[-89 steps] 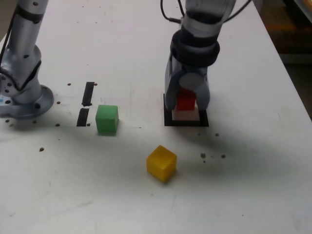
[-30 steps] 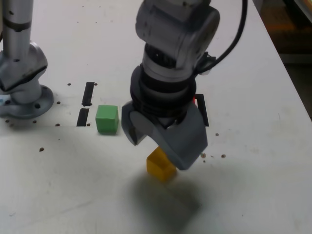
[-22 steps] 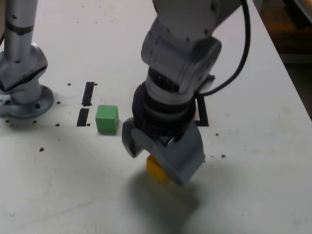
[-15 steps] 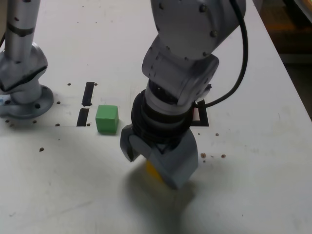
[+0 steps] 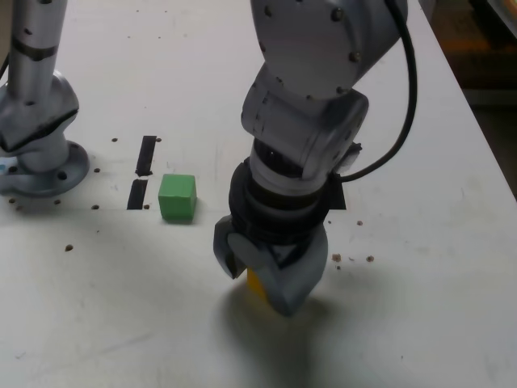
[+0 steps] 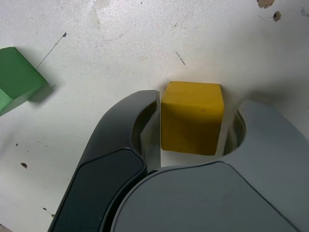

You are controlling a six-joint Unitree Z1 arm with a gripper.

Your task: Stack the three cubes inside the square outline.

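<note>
My gripper (image 5: 258, 283) is down over the yellow cube (image 6: 190, 118), which sits between my two fingers on the table (image 5: 121, 283), outside the square outline (image 5: 338, 196). The jaws are drawn in to little more than the cube's width, one beside each flank, but I cannot tell whether both pads press on it, so I don't claim a firm hold.

As for progress, I judge that I am at the pick of this cube. The green cube (image 5: 177, 198) stands free on the table, near the short black bars (image 5: 146, 155), so both of these cubes have yet to reach the outline. The red cube is out of sight in either view; most of the outline is behind my arm (image 5: 311, 121), and I cannot say whether a stack is begun there.

For moving, the table's edge (image 5: 477, 131) runs well apart at the exterior view's right, and the surface in front of me is open. The green cube is the nearest thing to mind on the exterior view's left. I'd lift straight up before crossing to the outline, in case anything stands inside it, and keep the cable loop (image 5: 410, 101) from snagging
</note>
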